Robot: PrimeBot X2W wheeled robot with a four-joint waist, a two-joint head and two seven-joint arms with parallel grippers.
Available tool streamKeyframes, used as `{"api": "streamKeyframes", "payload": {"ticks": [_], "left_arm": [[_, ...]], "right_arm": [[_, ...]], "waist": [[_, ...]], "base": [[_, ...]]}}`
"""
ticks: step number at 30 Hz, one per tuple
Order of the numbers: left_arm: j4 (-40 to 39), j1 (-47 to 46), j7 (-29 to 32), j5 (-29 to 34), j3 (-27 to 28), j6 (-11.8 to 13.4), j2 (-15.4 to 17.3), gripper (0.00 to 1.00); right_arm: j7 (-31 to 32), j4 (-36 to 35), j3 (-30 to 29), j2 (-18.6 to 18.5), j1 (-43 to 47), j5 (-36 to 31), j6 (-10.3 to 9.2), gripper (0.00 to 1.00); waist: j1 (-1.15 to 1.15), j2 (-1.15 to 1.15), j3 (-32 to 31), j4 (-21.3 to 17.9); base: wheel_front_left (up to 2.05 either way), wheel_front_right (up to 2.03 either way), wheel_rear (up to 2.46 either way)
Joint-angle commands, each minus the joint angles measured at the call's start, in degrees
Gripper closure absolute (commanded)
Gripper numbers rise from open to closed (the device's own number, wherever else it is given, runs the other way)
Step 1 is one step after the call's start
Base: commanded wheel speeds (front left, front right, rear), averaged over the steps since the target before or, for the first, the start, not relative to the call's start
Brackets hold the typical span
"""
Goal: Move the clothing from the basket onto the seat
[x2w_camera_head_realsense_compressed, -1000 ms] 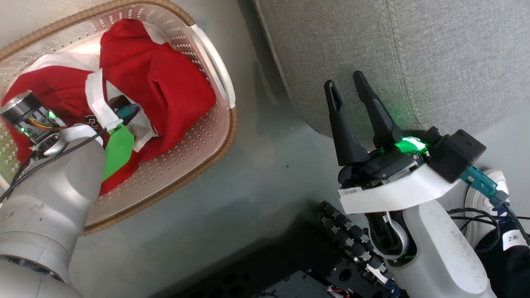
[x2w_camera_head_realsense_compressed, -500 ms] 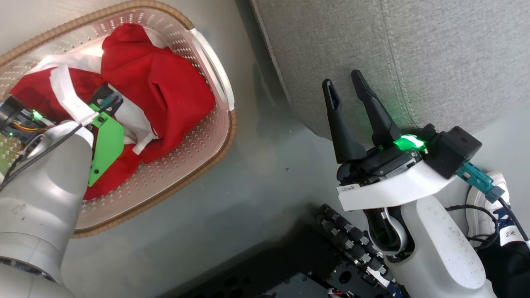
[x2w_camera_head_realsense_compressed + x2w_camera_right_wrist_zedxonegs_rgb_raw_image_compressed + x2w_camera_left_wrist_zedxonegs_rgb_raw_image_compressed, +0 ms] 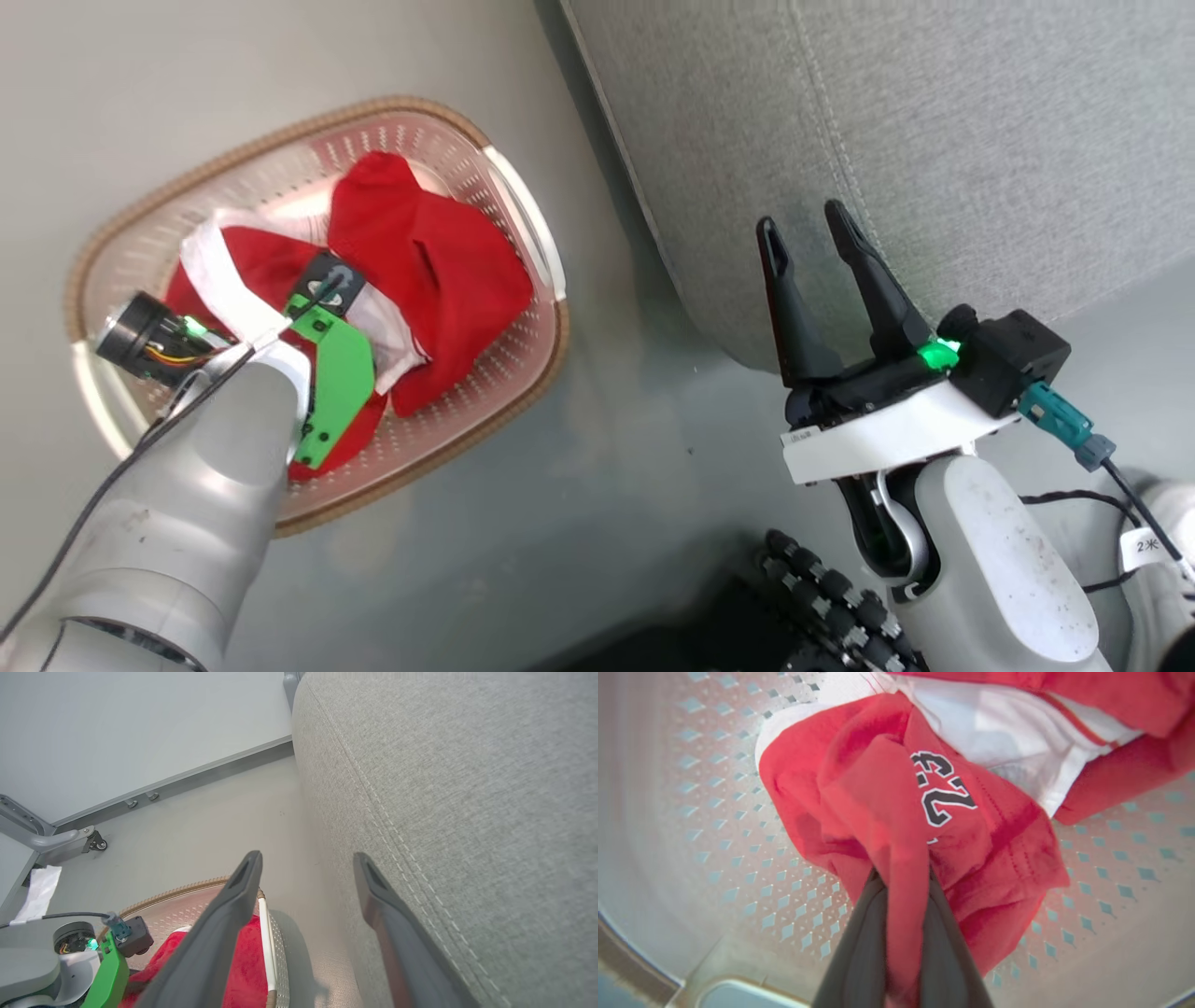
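The cream perforated basket (image 3: 546, 271) with a brown rim stands on the floor left of the seat (image 3: 934, 140), a large grey cushion. Red clothing (image 3: 439, 280) with white trim lies bunched inside it. My left wrist (image 3: 331, 383) reaches down into the basket. In the left wrist view my left gripper (image 3: 903, 877) is shut on a fold of red clothing (image 3: 878, 793) bearing the number 23, above the basket floor (image 3: 714, 812). My right gripper (image 3: 801, 222) stands open and empty beside the seat's front edge, its fingers (image 3: 233, 905) pointing along the seat (image 3: 467, 788), to the right of the basket (image 3: 187, 891).
Grey floor lies between basket and seat. In the right wrist view a wall with a baseboard runs behind, a grey frame leg on a caster (image 3: 96, 843) stands at the left, and white paper (image 3: 39, 891) lies near it. My dark base (image 3: 822, 597) and cables are at the bottom.
The head view has pulled back, so the basket looks smaller and lower. My left gripper has shut on the red clothing. The right gripper stays open by the seat.
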Motion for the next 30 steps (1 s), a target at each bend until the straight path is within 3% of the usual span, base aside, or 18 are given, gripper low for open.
{"api": "streamKeyframes", "payload": {"ticks": [1,8,21,25,30], "left_arm": [[-0.1,0.9,-1.3,-0.8,0.5,0.5,-0.3,1.00],[-0.6,4.3,-11.3,-5.1,3.6,0.0,-1.7,1.00],[-3.9,10.7,-30.7,-12.5,9.4,1.4,-3.9,1.00],[-9.6,13.2,-32.6,-14.9,12.2,2.6,-4.2,1.00],[-29.2,20.9,-32.5,-13.1,17.2,6.5,-2.3,1.00]], "right_arm": [[-0.2,0.4,-0.3,-0.2,0.9,-0.7,0.00,0.00],[-0.2,1.6,1.6,-0.2,3.4,-3.0,0.00,0.00],[-0.2,2.9,1.1,-0.4,9.2,-6.3,0.00,0.00],[-0.2,2.2,0.9,-1.2,10.9,-6.5,0.00,0.00],[-0.2,1.0,1.3,-1.8,12.4,-6.9,0.00,0.00]], "waist": [[0.00,0.00,-7.7,4.0],[0.00,0.00,-16.6,6.4],[0.00,0.00,-30.8,10.7],[0.00,0.00,-33.3,11.7],[0.00,0.00,-35.5,12.7]], "base": [[0.00,0.00,0.00],[0.00,0.00,0.00],[0.00,0.00,0.00],[0.00,0.00,0.00],[0.00,0.00,0.00]]}}
